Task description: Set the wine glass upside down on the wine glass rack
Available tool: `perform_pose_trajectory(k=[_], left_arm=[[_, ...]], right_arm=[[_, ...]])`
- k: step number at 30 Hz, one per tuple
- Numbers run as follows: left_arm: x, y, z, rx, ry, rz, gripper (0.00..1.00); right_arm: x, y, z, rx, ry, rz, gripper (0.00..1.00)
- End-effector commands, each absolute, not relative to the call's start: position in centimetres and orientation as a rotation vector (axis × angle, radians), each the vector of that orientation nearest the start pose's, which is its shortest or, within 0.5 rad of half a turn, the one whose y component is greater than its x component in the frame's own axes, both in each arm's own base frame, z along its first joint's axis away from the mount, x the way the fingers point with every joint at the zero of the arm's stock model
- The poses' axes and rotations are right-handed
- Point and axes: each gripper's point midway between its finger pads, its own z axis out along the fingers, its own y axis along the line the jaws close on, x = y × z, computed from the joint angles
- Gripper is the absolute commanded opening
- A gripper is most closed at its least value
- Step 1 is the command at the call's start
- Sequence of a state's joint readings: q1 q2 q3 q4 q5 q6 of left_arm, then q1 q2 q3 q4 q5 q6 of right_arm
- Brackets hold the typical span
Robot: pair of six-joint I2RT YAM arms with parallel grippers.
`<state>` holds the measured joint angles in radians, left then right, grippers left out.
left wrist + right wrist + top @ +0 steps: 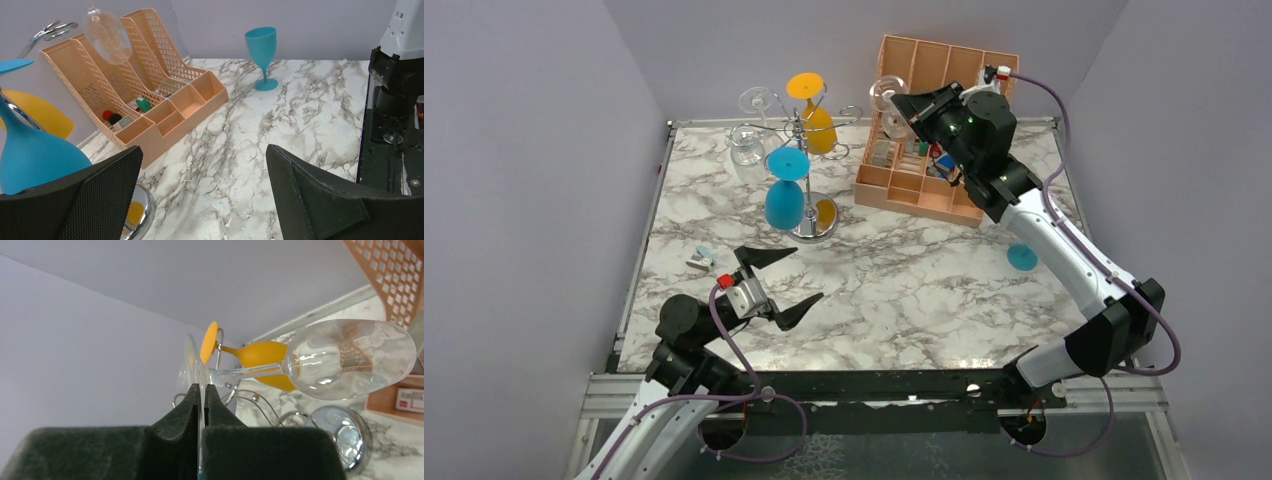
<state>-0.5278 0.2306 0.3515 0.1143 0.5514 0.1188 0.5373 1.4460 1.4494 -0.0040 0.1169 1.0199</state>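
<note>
so the right gripper (201, 392) is pinching the flat foot of the clear wine glass (350, 357). The two dark pads are sitting fully closed on that thin disc, and the stem and bowl are sticking out away from the fingers. From the overhead cam the glass is hanging in the air over the left end of the orange organiser (944, 130), off to the right of the wine glass rack (809, 135) and not touching it. In the left wrist cam the bowl is sitting lower than the stem, so it's looking roughly flipped over

the rack is standing near the back-left of the marble table (904, 290), and it's carrying a few glasses upside down: a blue glass (784, 195) on the near side, an orange glass (819, 125) toward the back, and a clear one (747, 148) on the left. From the right wrist cam the orange one is showing right behind the held glass's stem, with the shiny disc base (340, 437) down below

the left gripper (796, 275) is hovering high over the near-left of the table, jaws spread wide, holding nothing

a teal glass (261, 50) is standing upright on the right side of the table, partly hiding behind the right arm in the overhead cam. A small white-and-blue thing (701, 257) is lying near the left edge, too small to make out
</note>
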Motion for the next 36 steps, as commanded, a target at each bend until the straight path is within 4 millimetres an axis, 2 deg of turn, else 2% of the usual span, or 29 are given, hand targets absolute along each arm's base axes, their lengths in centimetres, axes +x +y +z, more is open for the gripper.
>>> perform_pose_trajectory(k=[1,8,15,20,36], left_arm=[[15.0,-19.1,27.8,0.881,1.081,-0.703,0.99],[14.8,-19.2,27.8,0.895,1.074,-0.71,0.99],[14.5,-19.2,27.8,0.903,1.062,-0.711,0.99],[14.4,-19.1,27.9,0.902,1.055,-0.708,0.99],[14.5,-19.3,27.6,0.916,1.059,-0.705,0.99]], right_arm=[[42.2,27.1,46.1,0.405,1.487,1.213,0.01],[44.3,29.8,45.9,0.318,1.527,1.287,0.01],[46.1,32.6,44.3,0.242,1.607,1.33,0.01],[46.1,34.1,42.9,0.204,1.661,1.39,0.01],[44.8,35.6,41.4,0.084,1.742,1.45,0.01]])
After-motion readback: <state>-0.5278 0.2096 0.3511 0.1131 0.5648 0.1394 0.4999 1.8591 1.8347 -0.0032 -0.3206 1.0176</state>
